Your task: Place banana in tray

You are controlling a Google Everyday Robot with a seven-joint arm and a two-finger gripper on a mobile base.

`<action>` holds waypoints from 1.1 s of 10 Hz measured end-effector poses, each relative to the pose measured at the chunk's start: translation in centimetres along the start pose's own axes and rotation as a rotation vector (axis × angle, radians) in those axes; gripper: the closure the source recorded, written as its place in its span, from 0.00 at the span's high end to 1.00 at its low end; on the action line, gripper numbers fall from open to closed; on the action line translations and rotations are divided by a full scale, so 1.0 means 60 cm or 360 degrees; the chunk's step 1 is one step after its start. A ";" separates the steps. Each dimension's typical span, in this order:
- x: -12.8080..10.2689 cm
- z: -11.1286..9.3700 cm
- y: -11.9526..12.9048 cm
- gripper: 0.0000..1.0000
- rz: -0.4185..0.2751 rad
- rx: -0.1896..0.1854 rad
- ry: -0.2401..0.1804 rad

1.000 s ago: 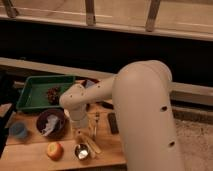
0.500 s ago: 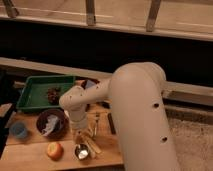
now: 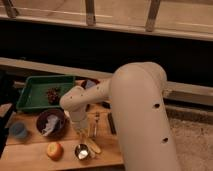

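Note:
The banana is a slim pale yellow piece lying on the wooden table near its front edge, beside a small silver cup. The dark green tray sits at the table's back left with a dark brown clump in it. My gripper hangs below the white wrist, pointing down, just above and left of the banana's upper end. Whether it touches the banana is hidden. My large white arm covers the right half of the view.
A dark bowl with white paper stands left of the gripper. A blue cup is at far left and a yellow-red apple at the front. A silver fork and a dark flat object lie nearby.
The big upper arm link has shifted slightly left. The gripper stays low over the same spot by the banana. The objects on the table have not moved.

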 end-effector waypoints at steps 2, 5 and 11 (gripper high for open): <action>0.002 -0.013 0.000 0.00 -0.0002 -0.0008 -0.0033; 0.005 -0.083 -0.016 0.00 0.0031 -0.0028 -0.0128; -0.040 -0.352 -0.076 0.00 0.0144 -0.0018 -0.0516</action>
